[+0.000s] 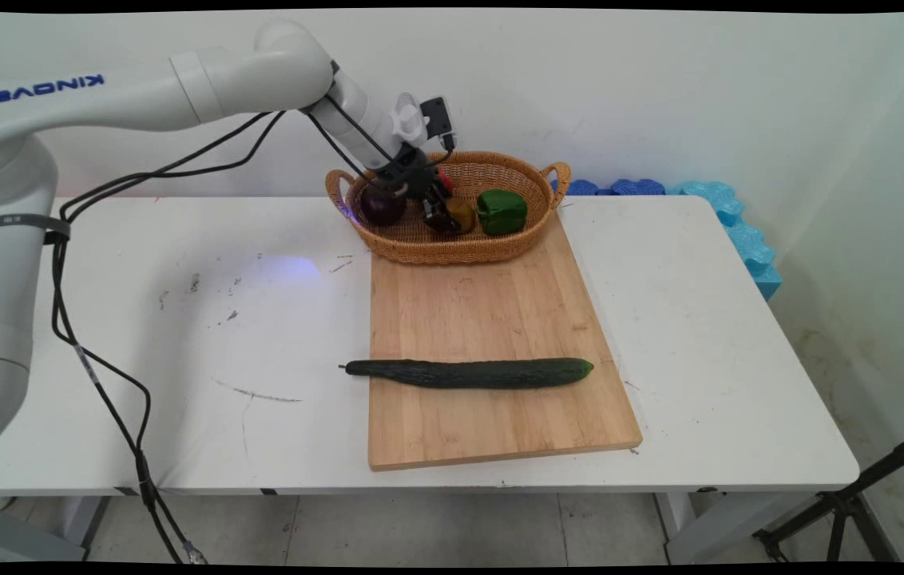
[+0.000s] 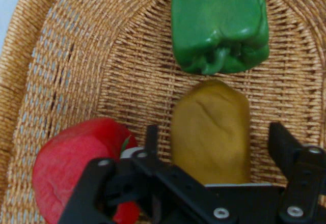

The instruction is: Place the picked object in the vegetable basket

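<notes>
My gripper [image 1: 442, 217] reaches down into a woven basket [image 1: 452, 249] at the table's far side. In the hand view the gripper [image 2: 216, 142] is open, its two fingers standing either side of a yellow-brown potato-like vegetable [image 2: 211, 132] with a small gap on each side. That vegetable [image 1: 463, 214] lies on the basket floor. A green bell pepper [image 2: 219, 23] lies just beyond it, to its right in the main view [image 1: 501, 211]. A red pepper [image 2: 76, 168] sits beside the left finger [image 2: 151, 138]. A dark purple round vegetable [image 1: 382, 206] rests at the basket's left end.
A wooden cutting board [image 1: 492, 311] lies in front of the basket, with a long dark green cucumber [image 1: 468, 373] across its near part. Blue foam pieces [image 1: 731, 220] line the table's far right edge. Black cables [image 1: 101, 375] hang from the arm at the left.
</notes>
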Action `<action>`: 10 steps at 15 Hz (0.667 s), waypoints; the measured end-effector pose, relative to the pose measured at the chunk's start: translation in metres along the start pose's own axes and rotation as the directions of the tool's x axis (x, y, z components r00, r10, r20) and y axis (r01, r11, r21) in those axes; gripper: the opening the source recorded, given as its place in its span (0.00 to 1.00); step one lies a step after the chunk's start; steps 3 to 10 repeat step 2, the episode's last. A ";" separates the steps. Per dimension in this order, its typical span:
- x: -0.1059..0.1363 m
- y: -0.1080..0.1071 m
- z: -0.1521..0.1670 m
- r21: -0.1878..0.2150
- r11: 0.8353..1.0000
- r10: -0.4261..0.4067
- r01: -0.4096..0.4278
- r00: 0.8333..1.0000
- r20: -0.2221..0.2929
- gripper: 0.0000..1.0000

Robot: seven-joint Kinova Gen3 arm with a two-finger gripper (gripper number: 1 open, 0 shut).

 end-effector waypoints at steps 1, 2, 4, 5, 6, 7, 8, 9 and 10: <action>0.000 -0.001 0.003 0.000 1.000 0.000 0.000 1.000 0.000 1.00; 0.001 -0.002 0.005 -0.001 1.000 0.000 0.000 1.000 0.000 1.00; 0.001 -0.002 0.005 -0.001 1.000 0.000 0.000 1.000 0.000 1.00; 0.001 -0.002 0.005 -0.001 1.000 0.000 0.000 1.000 0.000 1.00; 0.001 -0.002 0.005 -0.001 1.000 0.000 0.000 1.000 0.000 1.00; 0.001 -0.002 0.005 -0.001 1.000 0.000 0.000 1.000 0.000 1.00; 0.001 -0.002 0.005 -0.001 1.000 0.000 0.000 1.000 0.000 1.00; 0.001 -0.002 0.005 -0.001 1.000 0.000 0.000 1.000 0.000 1.00; 0.001 -0.002 0.005 -0.001 1.000 0.000 0.000 1.000 0.000 1.00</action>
